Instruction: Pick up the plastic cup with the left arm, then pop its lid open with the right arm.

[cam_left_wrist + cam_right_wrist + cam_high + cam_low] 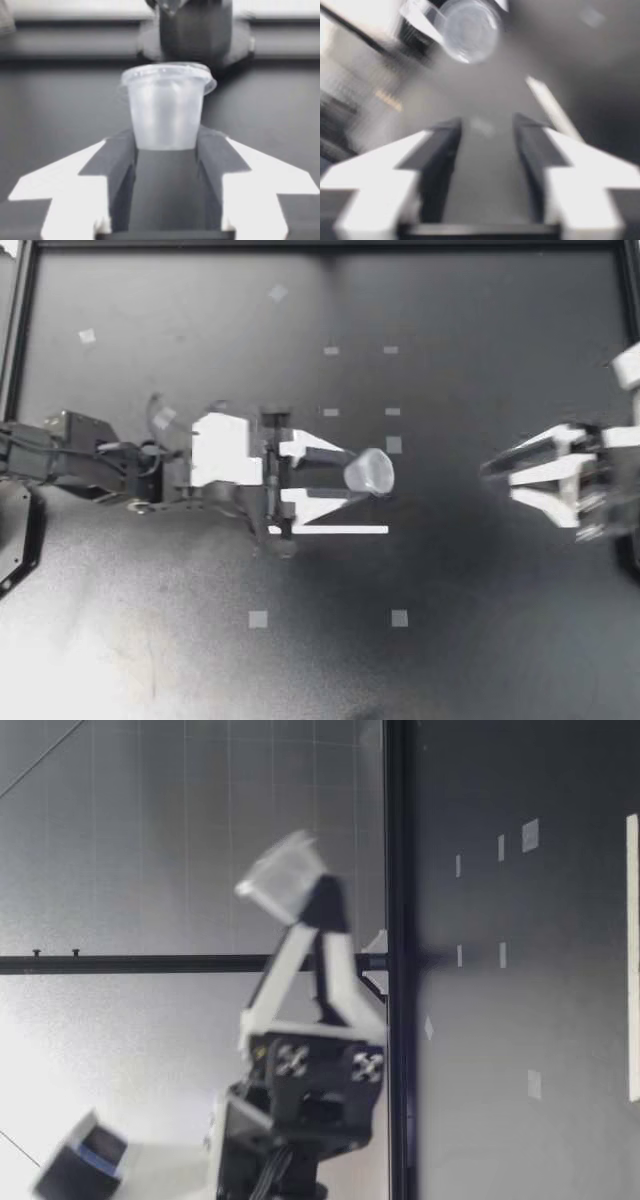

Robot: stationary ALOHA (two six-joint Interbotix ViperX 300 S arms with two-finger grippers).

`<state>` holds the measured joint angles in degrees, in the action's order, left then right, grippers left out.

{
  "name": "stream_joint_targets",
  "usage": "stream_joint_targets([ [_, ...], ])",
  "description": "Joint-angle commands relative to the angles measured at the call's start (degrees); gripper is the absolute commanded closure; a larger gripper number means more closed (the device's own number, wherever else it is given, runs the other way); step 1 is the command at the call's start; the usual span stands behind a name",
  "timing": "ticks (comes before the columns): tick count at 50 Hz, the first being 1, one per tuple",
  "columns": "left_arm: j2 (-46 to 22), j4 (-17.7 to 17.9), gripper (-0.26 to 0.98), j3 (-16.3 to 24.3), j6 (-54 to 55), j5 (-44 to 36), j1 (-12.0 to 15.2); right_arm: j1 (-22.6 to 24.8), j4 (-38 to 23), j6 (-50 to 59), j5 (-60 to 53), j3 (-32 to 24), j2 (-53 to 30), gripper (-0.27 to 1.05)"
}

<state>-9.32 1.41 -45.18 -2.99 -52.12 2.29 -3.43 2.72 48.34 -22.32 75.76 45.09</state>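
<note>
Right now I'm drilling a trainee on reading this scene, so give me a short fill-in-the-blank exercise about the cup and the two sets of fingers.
1. The cup is clamped between the fingers of my ____ arm.
2. The cup hangs ____ the table, not touching it.
3. My right fingers are ____ and hold nothing.

Missing words: left; above; open.

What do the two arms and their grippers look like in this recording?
The left arm is black with dark cables. The left gripper and right gripper each have white wedge-shaped fingers lined with black pads.
</note>
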Motion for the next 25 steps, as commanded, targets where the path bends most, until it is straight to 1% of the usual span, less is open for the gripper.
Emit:
stream_joint_targets([
  [1,1.67,0.00,0.55,-0.18,-0.26,-4.75,0.18,-0.44,0.09,5.98,-7.21,1.32,1.14,0.09],
  [3,1.32,0.00,0.55,-0.26,-0.35,-6.50,0.09,-0.44,0.09,9.58,-11.16,2.11,0.09,0.11],
  [6,0.79,0.00,0.55,-0.09,-1.14,-8.53,0.09,-0.44,0.09,12.22,-15.03,2.02,-2.37,0.11],
  [8,0.62,0.18,0.55,0.26,-2.11,-9.23,0.18,-0.44,0.09,13.36,-17.40,1.32,-5.62,0.11],
  [13,0.26,0.44,0.55,1.14,-4.04,-9.76,0.09,-0.53,-0.18,13.62,-21.88,-1.58,-13.80,0.11],
  [19,0.09,0.44,0.55,1.76,-4.75,-10.02,0.09,-0.44,-1.85,14.06,-32.17,-6.68,-23.73,0.11],
  [25,0.09,0.44,0.55,1.67,-4.75,-10.02,0.09,-0.53,-2.64,16.08,-38.50,-8.53,-30.59,0.11],
])
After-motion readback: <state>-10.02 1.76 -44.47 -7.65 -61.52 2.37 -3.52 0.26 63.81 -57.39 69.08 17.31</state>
